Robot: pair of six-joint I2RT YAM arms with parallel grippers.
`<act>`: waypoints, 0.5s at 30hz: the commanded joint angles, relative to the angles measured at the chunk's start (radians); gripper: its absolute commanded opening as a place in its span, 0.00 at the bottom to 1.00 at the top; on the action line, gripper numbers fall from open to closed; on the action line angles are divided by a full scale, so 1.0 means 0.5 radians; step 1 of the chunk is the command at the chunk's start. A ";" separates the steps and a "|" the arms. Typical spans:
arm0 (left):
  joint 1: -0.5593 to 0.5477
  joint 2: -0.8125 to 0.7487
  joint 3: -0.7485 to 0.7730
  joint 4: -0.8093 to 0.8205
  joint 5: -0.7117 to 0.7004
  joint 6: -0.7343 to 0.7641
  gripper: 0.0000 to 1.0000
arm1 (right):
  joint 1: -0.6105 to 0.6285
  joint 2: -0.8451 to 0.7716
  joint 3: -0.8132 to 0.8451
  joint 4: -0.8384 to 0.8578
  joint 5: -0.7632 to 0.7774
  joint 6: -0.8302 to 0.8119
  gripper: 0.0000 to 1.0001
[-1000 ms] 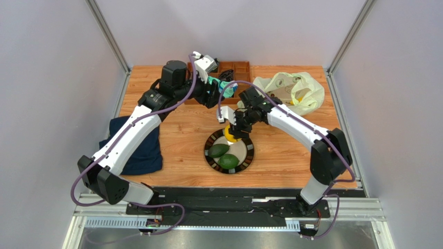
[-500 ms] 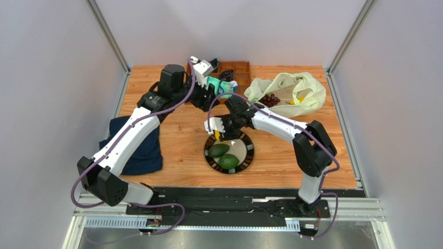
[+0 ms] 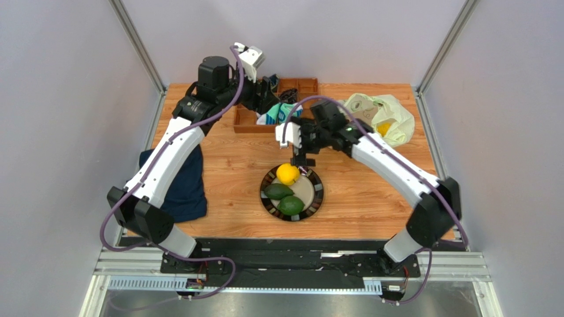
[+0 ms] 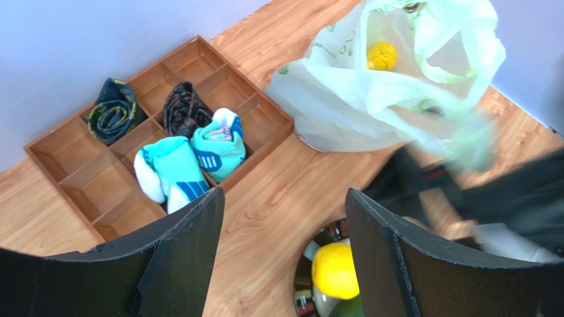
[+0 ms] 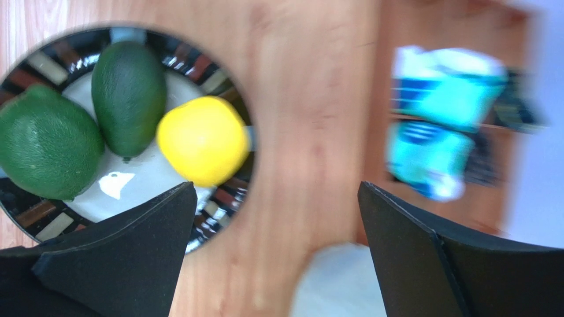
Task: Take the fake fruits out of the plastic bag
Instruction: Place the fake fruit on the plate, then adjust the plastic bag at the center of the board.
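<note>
Moved since 0.5 s ago: right pincer (image 5: 277,198) has let go of 1 lemon (image 3: 287,174) and has risen off the plate (image 3: 318,193); the plastic bag (image 3: 397,112) now lies more collapsed.
Right pincer: jaws wide, holding nothing, above the far rim of the plate.
Left pincer (image 4: 283,211): jaws wide, empty, high over the surface (image 4: 265,172), by the wooden tray (image 4: 66,175) of socks (image 4: 192,158).
Fruits out: 1 avocado, 1 lime (image 3: 279,191) and the lemon, close together on the plate.
Fruits left: second lemon (image 4: 382,56) shows inside the bag mouth; the grape bunch I cannot make out clearly.
Handling: the fruit looks light, hard and smooth, so it may slip or roll. The bag is thin and soft and may follow the pincer.
Where to hold: I would take the second lemon across its middle, without pinching the film.
</note>
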 commanded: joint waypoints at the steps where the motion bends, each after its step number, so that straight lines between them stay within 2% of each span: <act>1: 0.024 0.167 0.085 0.048 0.103 -0.064 0.76 | -0.047 -0.390 0.241 -0.227 0.002 0.166 1.00; 5: 0.018 0.290 0.048 0.140 0.489 -0.086 0.75 | -0.268 -0.608 0.177 -0.170 0.066 0.285 1.00; 7: -0.028 0.327 0.057 0.153 0.704 -0.089 0.76 | -0.467 -0.679 0.121 -0.069 0.066 0.478 1.00; 9: -0.080 0.385 0.118 0.147 0.790 -0.040 0.77 | -0.675 -0.676 0.115 0.091 0.079 0.674 1.00; 10: -0.144 0.401 0.146 0.134 0.848 -0.022 0.77 | -0.746 -0.661 0.118 0.134 0.079 0.879 1.00; 13: -0.270 0.493 0.272 0.039 0.874 0.104 0.78 | -0.927 -0.526 0.133 0.239 0.155 1.153 0.97; 15: -0.341 0.533 0.321 -0.010 0.886 0.196 0.78 | -1.013 -0.462 0.130 0.248 0.161 1.218 0.92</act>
